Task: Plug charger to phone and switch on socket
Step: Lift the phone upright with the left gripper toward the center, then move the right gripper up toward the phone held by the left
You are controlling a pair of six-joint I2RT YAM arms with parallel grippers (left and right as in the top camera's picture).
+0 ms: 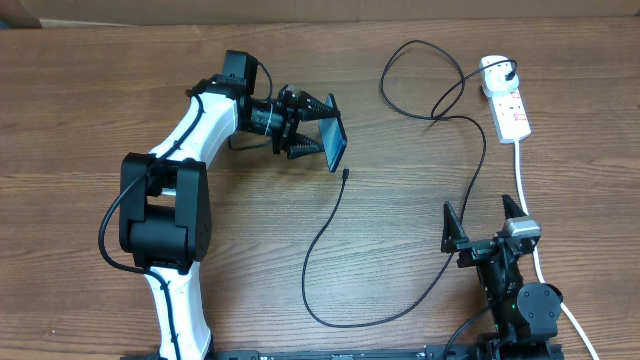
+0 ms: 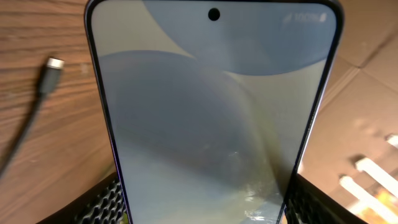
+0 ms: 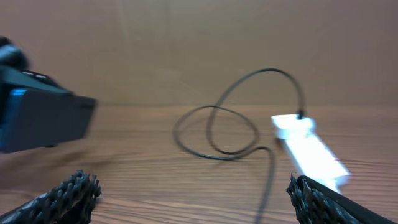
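My left gripper [image 1: 310, 128] is shut on the phone [image 1: 335, 143] and holds it on edge above the table, about midway across. In the left wrist view the phone [image 2: 211, 118] fills the frame between the two finger pads. The charger cable [image 1: 330, 230] loops over the table; its small connector tip [image 1: 344, 174] lies just below the phone and shows in the left wrist view [image 2: 55, 63]. Its plug [image 1: 508, 72] sits in the white socket strip [image 1: 507, 100] at the far right. My right gripper [image 1: 484, 222] is open and empty near the front right; the strip [image 3: 308, 149] lies ahead of it.
The strip's thick white cord [image 1: 525, 190] runs down the right side past my right gripper. The cable forms a loop [image 1: 425, 85] at the back centre. A cardboard wall stands behind the table.
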